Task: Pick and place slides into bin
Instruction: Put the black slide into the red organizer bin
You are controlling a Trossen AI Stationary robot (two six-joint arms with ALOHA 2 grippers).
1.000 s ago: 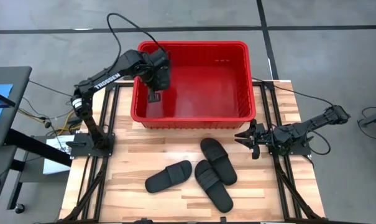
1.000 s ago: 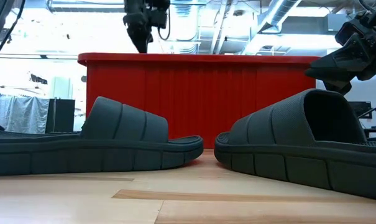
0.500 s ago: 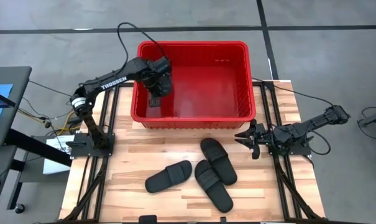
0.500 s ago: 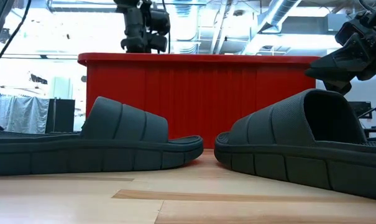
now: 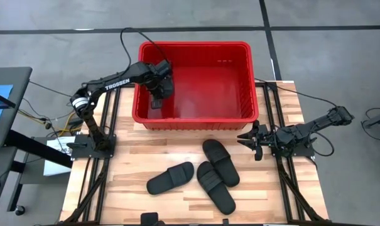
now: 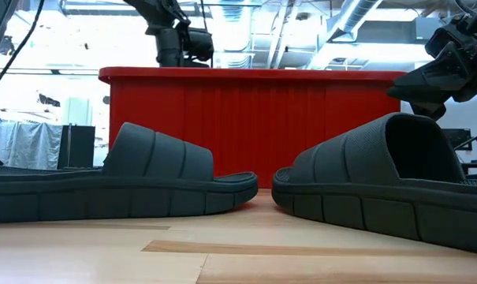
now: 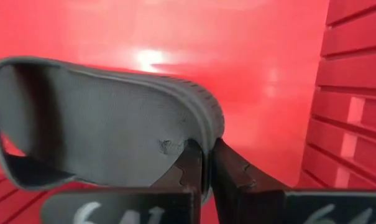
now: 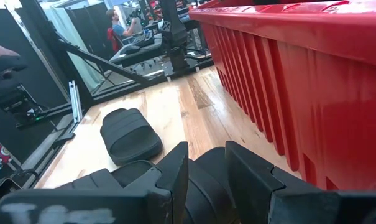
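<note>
First slide going into the bin

One slide hung inside the bin near its left wall, pinched at the sole edge by the left gripper; the next move called for release. Three slides lay in front of the bin, the right gripper beside them, jaws part-spread and empty.

1 slide inside the bin at its left wall, 3 slides on the table before it

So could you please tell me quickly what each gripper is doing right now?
Left gripper: shut on a black ribbed rubber slide sandal, inside the red plastic bin.
Right gripper: open, empty.
</note>
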